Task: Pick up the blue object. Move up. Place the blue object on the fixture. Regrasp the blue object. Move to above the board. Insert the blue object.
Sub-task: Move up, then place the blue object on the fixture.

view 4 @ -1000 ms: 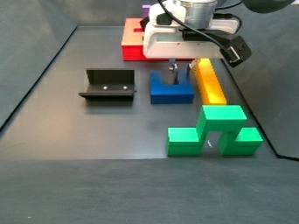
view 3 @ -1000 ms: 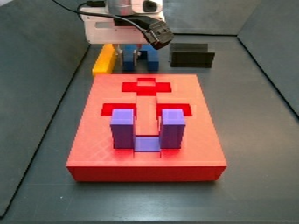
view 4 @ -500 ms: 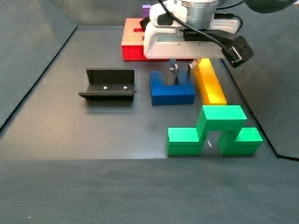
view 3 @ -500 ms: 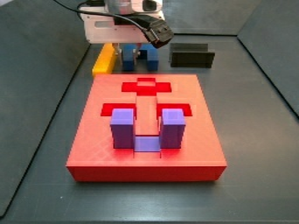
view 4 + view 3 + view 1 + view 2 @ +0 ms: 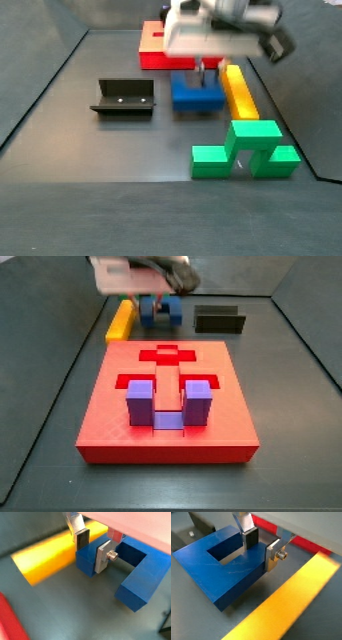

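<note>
Nearest the side camera, a green block (image 5: pixel 245 150) on the grey floor, clear of the action. Beyond it, the blue object (image 5: pixel 198 97), lifted slightly off the floor between the fixture (image 5: pixel 123 97) and a long yellow bar (image 5: pixel 239 91). Farther back, the red board (image 5: pixel 162 50), with a purple U-shaped block (image 5: pixel 168 402) standing in its slots in a side view.

Over the blue object, the gripper (image 5: pixel 202 68), blurred in both side views. Up close in both wrist views, one prong of the blue object (image 5: pixel 89 556) sandwiched between the silver fingers (image 5: pixel 273 554), dark pads against both faces; clamped, by the look of things.

Risks from here, as a judgement only: a grip on just one prong, off-centre, so a likely tilt or swing of the block on lifting; a slip from the pads if not fully squeezed; a nudge against the yellow bar just beside it.
</note>
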You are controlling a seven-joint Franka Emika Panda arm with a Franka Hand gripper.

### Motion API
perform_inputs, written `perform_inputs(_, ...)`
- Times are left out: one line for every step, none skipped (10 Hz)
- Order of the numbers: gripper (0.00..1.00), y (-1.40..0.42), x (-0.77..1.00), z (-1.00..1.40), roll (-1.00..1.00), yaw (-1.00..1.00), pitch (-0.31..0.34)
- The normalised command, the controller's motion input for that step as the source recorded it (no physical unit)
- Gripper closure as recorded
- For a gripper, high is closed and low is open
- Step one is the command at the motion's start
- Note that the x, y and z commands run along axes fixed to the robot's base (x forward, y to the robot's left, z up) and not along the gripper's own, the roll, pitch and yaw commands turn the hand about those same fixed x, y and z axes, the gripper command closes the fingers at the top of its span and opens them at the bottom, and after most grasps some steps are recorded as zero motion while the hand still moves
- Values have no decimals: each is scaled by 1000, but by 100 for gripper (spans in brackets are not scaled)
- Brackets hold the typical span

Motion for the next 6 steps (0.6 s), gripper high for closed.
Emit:
perform_inputs(100,-22,-29,345,-8,23,20)
perform_inputs(100,0,0,0,-14,0,0)
perform_inputs(100,234,349,114,-734,0,0)
perform_inputs(100,257,543,171,-1000,0,-37)
perform_inputs(100,206,543,69,-1000,0,-86)
perform_inputs(100,203,531,63,-1000,0,-83)
